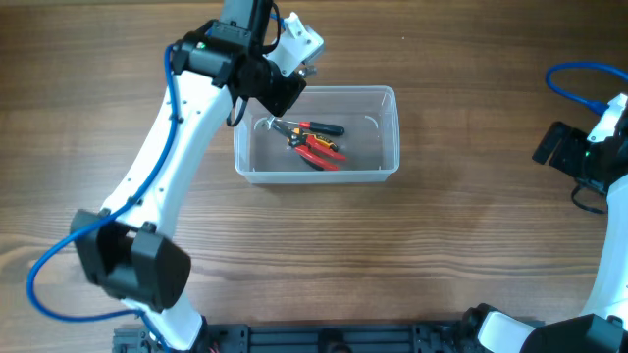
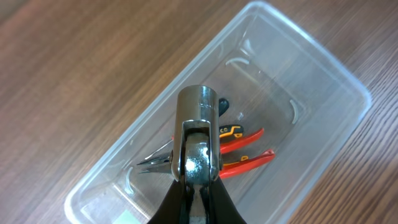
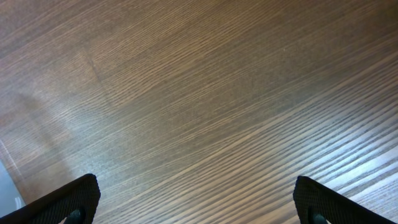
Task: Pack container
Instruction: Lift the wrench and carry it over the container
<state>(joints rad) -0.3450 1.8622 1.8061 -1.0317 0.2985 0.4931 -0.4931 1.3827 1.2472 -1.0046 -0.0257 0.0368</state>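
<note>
The left gripper (image 2: 198, 182) hangs over the left end of the container (image 1: 391, 132), jaws clamped on a shiny metal tool (image 2: 199, 118) that points down into it. Red-handled pliers (image 2: 244, 151) lie inside, roughly along the container's long axis. The right gripper (image 3: 196, 193) stands well away from the container, jaws spread wide above the counter (image 1: 471, 245). The left arm is nearer, and the likely next move is a straight drop.
</note>
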